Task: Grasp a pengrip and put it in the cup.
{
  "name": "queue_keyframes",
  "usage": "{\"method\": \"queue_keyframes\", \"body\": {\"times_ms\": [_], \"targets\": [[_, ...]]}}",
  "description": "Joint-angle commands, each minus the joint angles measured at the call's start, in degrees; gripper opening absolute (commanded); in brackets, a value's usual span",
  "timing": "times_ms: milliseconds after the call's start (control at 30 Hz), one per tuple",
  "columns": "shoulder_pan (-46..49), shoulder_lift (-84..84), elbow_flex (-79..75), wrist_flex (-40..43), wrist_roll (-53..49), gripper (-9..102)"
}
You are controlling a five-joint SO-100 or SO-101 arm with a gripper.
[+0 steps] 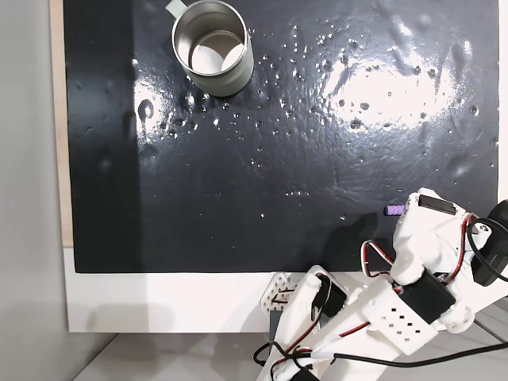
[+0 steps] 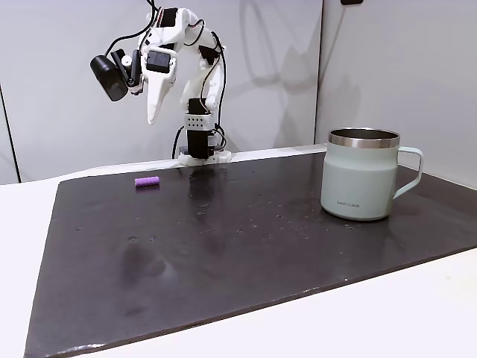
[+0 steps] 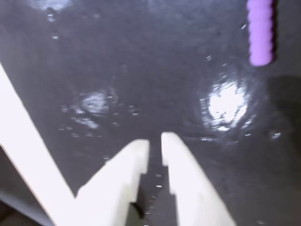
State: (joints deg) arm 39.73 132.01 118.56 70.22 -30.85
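Straight down from above; low, across black mat (image 2: 223, 239) toward arm base; wrist close over mat.

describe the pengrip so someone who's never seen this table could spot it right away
Start at the black mat covering the table, then go to the side near the arm's base, far from the cup. The pengrip lies flat there, below the raised pincer: a tiny purple ribbed cylinder, the one coloured thing on the mat.
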Motion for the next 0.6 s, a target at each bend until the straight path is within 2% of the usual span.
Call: {"method": "queue_keyframes", "body": {"times_ms": [0, 133, 233, 400, 567], "targets": [[2.72, -4.57, -5.27, 0.62, -6.59, 6], [5.71, -14.94, -11.6, 3.16, -13.62, 11], [7.29, -22.24, -16.61, 5.45, -17.93, 20], [9.14, -27.16, -18.72, 8.35, -22.68, 29], [9.49, -32.7, -19.42, 9.49, -23.82, 29]]}}
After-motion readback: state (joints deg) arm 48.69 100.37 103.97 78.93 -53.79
